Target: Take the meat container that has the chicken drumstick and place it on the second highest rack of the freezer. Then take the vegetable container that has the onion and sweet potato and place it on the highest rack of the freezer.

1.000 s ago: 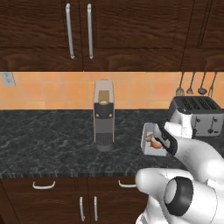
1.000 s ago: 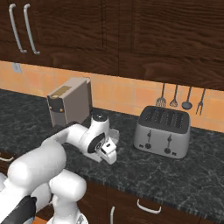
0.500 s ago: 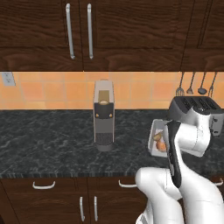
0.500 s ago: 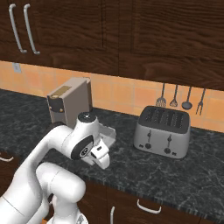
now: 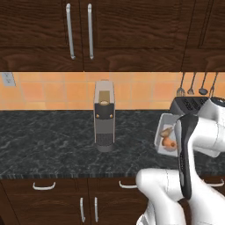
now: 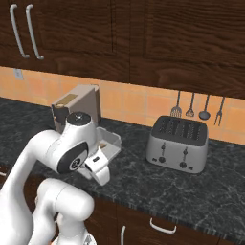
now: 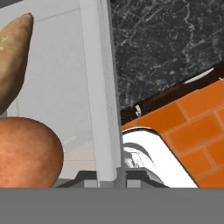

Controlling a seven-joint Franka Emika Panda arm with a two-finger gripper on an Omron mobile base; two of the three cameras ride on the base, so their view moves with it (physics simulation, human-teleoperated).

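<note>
My gripper (image 7: 107, 178) is shut on the side wall of the vegetable container (image 7: 98, 87), a shallow grey tray. Inside it, the round onion (image 7: 24, 151) sits close to the fingers and the tan sweet potato (image 7: 11, 57) lies further in. From the left base view the vegetable container (image 5: 163, 132) hangs tilted over the dark counter (image 5: 52, 140), with the onion (image 5: 169, 143) showing beside my white forearm. In the right base view the vegetable container (image 6: 109, 143) is just above my hand, next to the coffee machine.
A grey coffee machine (image 5: 104, 116) stands mid-counter against the orange tile wall. A silver toaster (image 6: 179, 143) sits to the right, with utensils (image 6: 196, 105) hanging above it. Dark wood cabinets (image 5: 79, 30) run overhead and drawers line the counter front.
My arm has swung upward and its elbow has risen. The tray has lifted slightly with the hand and tilted. The grip has stayed closed on its wall.
</note>
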